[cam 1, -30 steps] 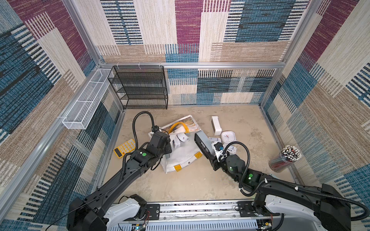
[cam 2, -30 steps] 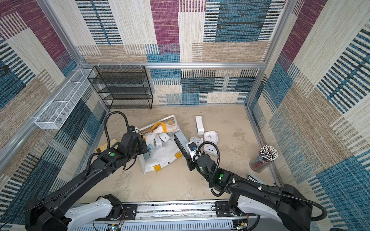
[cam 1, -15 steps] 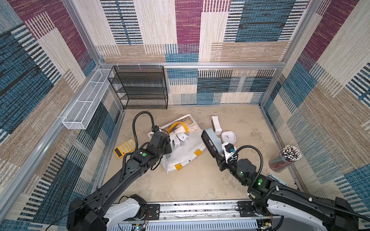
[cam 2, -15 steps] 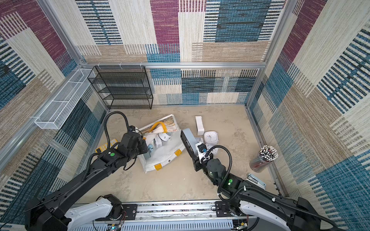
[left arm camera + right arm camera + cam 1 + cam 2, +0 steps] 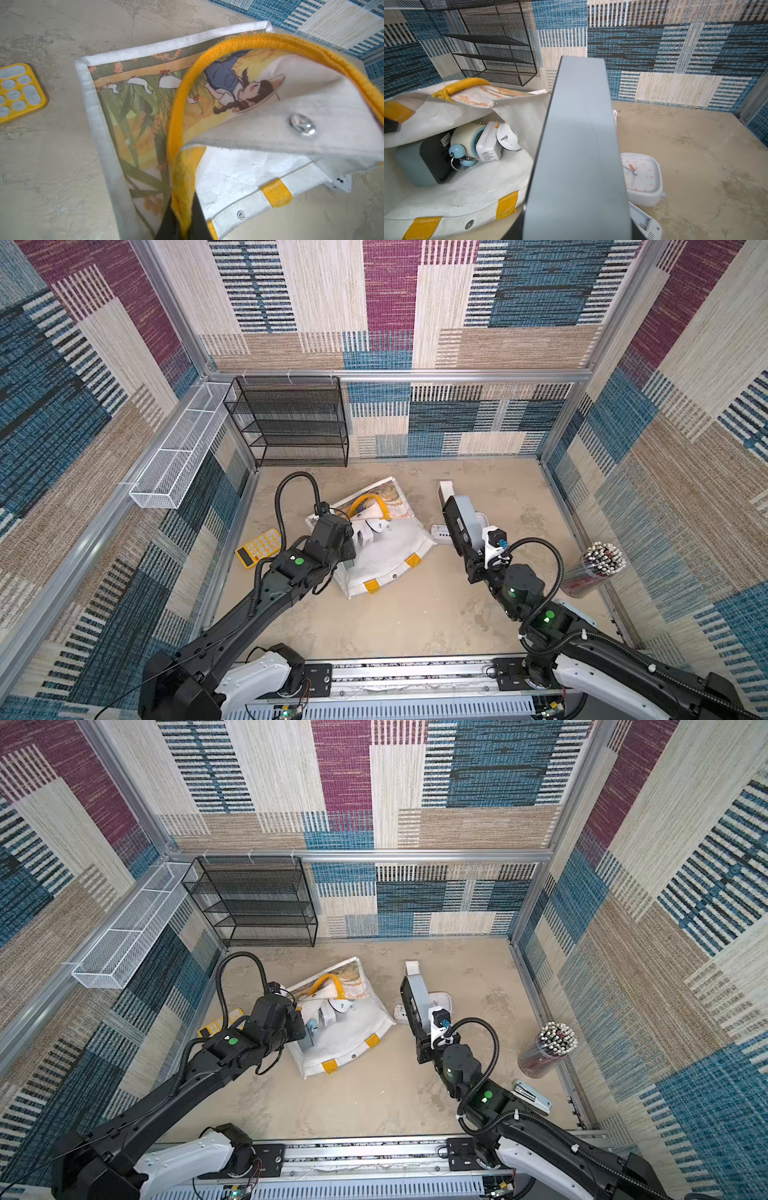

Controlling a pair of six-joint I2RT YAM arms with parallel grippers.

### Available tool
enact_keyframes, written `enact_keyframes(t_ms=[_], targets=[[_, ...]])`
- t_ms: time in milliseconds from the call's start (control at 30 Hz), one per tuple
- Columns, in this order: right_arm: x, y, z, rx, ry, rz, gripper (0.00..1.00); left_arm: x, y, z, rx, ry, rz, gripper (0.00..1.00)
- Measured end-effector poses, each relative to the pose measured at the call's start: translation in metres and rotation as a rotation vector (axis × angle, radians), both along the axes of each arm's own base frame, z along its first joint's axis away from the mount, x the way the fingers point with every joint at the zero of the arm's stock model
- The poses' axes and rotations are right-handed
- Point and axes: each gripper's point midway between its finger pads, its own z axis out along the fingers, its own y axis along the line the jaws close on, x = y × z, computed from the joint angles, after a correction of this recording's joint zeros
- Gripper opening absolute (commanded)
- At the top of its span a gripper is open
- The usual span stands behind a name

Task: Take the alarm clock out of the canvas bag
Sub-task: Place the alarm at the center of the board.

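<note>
The white canvas bag [image 5: 390, 560] lies on its side with its mouth open in the right wrist view [image 5: 463, 187]. My left gripper [image 5: 186, 220] is shut on the bag's yellow strap handle [image 5: 176, 116] and holds the upper flap up. Right of the bag and above the table, my right gripper [image 5: 577, 228] is shut on a flat grey alarm clock [image 5: 461, 516] with a black face, which fills the middle of the right wrist view [image 5: 579, 155]. Inside the bag I see a teal and black clock [image 5: 423, 164], a cream and light-blue twin-bell clock and a small white bell clock [image 5: 507, 137].
A white square clock [image 5: 641, 178] and a white device [image 5: 645, 224] lie under the held clock. A yellow calculator [image 5: 259, 547] lies left of the bag. A black wire shelf [image 5: 291, 423] stands at the back, and a jar of pens [image 5: 594, 572] and a stapler [image 5: 534, 1096] are at the right.
My right gripper has carried the grey clock to the right, away from the bag's mouth, and a little higher. The left arm and the bag have stayed put.
</note>
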Motion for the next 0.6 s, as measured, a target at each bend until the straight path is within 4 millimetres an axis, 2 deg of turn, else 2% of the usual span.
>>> enact_keyframes(t_ms=[600], targets=[[0.036, 0.004, -0.022, -0.066, 0.112, -0.045, 0.23, -0.005, 0.007, -0.003, 0.022, 0.006, 0.015, 0.0]])
